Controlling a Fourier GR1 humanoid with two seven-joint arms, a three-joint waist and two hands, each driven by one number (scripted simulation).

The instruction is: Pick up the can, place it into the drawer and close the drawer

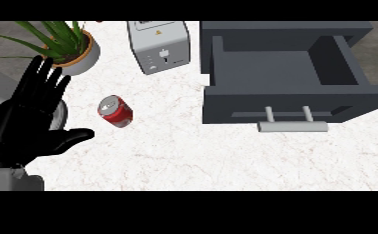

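The left black hand (pixel 33 123) is cut by the view's left edge. It rests open, fingers up, beside the red metal can (pixel 116 111). The right hand is unseen.

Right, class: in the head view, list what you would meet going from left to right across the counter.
Left hand → potted plant → red can → toaster → open drawer

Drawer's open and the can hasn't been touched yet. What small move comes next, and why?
Probably bring the left robot hand rightward and down over the red cylindrical soda can. The hand is open beside the can and holds nothing, the can stands free on the white marble counter, and the dark grey drawer already stands open.
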